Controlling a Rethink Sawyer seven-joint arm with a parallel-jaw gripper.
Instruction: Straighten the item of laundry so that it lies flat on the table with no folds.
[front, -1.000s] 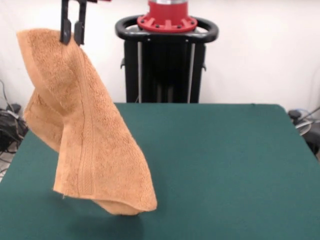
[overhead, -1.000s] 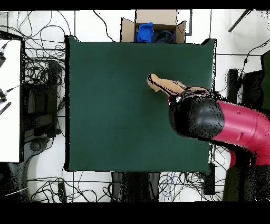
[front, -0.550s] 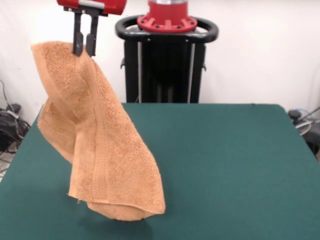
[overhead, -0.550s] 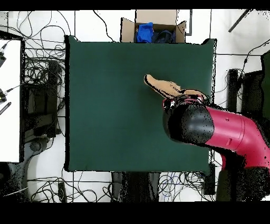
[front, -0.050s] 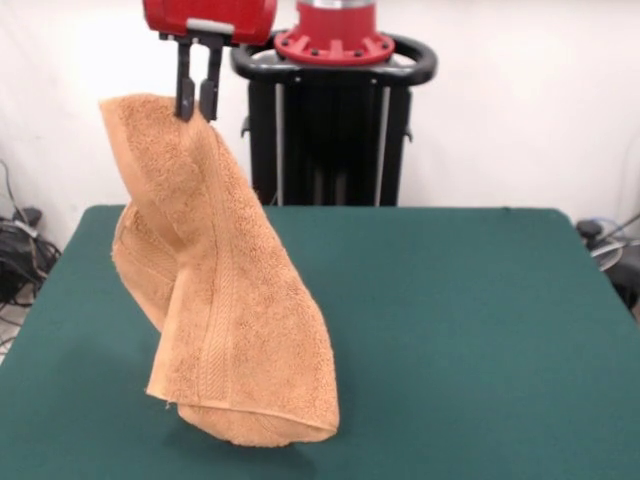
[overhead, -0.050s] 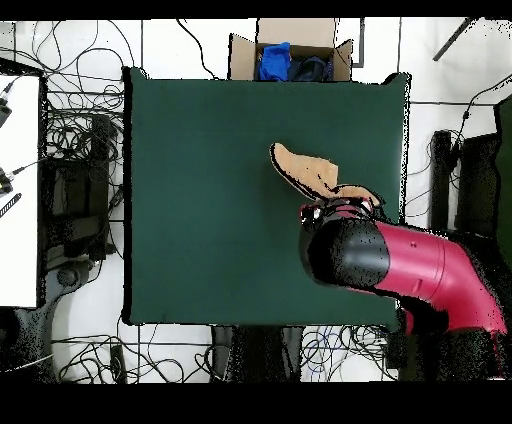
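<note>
An orange-tan terry towel (front, -0.050s: 215, 290) hangs folded from my gripper (front, -0.050s: 197, 105), which is shut on its top corner high over the left side of the green table (front, -0.050s: 470, 330). The towel drapes down and to the right, with a woven band running along its length. Its lowest fold is at or just above the table top. From above, only a strip of the towel (overhead, -0.050s: 305, 172) shows beyond the red and black arm (overhead, -0.050s: 400, 275), which hides the gripper.
A cardboard box (overhead, -0.050s: 291, 55) with blue and dark cloth stands just off the table's far edge in the overhead view. Cables cover the floor around the table. The robot's black pedestal (front, -0.050s: 333, 120) rises behind the table.
My gripper has carried the towel rightward and lower in the front view. The towel's bottom fold has come down closer to the table.
</note>
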